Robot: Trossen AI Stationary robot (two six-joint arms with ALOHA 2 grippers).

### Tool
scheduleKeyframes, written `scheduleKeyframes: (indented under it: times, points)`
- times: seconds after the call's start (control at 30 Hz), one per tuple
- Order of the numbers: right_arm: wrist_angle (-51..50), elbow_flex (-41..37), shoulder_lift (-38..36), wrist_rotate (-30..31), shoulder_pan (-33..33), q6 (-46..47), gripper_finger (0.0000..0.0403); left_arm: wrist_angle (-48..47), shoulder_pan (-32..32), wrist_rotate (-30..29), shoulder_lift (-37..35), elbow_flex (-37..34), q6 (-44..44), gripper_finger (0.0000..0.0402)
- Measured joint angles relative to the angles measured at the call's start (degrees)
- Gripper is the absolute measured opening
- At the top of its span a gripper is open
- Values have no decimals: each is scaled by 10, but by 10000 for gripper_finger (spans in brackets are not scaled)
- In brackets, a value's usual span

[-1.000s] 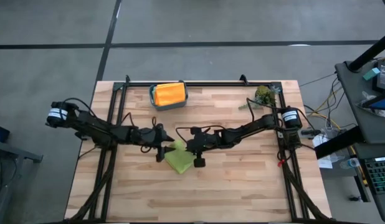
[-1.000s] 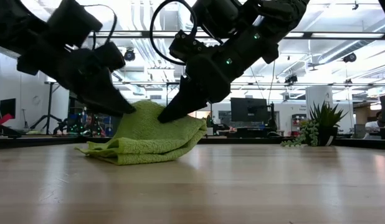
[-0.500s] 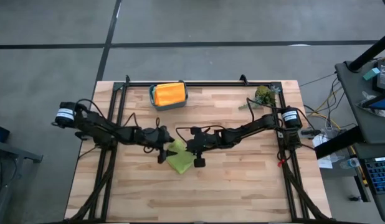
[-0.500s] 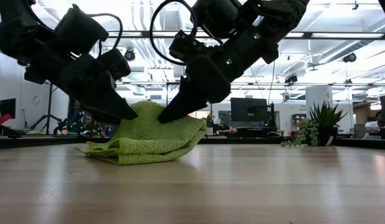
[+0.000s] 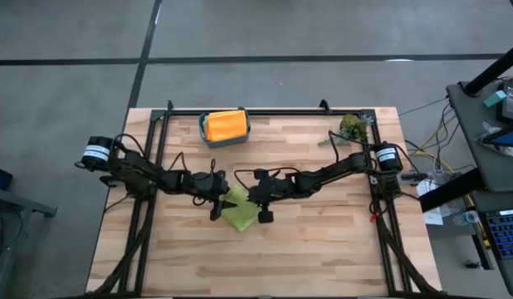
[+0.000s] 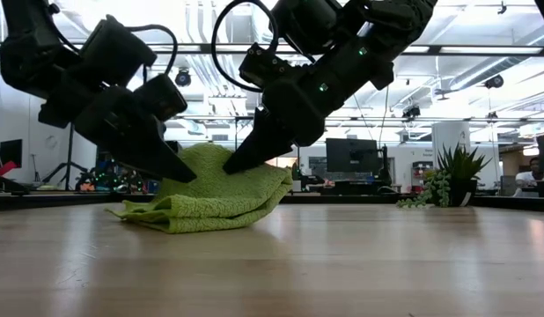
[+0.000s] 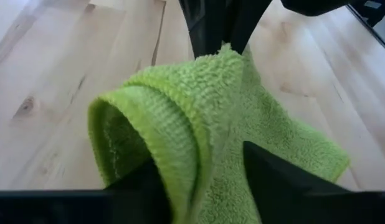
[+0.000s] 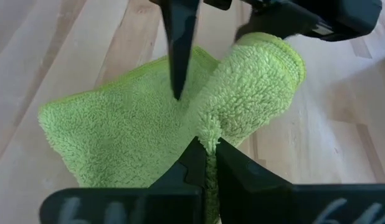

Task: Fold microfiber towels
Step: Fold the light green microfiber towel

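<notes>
Our lime green microfiber towel (image 5: 238,211) lies part-folded mid-tabletop (image 5: 323,249), soft, light and floppy, so we judge it best taken by a hemmed edge. Our right gripper (image 8: 204,149) pinches a raised ridge of it with jaws closed; our left gripper (image 6: 171,167) straddles the fold, jaws partly apart

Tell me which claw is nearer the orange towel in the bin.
Left. The left claw sits just below the orange towel; the right claw is farther right.
</notes>
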Motion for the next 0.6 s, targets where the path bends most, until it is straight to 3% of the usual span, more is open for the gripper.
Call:
scheduleKeyframes:
  times: [0.2, 0.6]
  points:
    - [-1, 0, 0, 0, -2, 6, 24, -1, 0, -1, -5, 0, 12, 16]
    - [-53, 32, -16, 0, -5, 36, 165, 6, -1, -9, -7, 0, 20, 1]
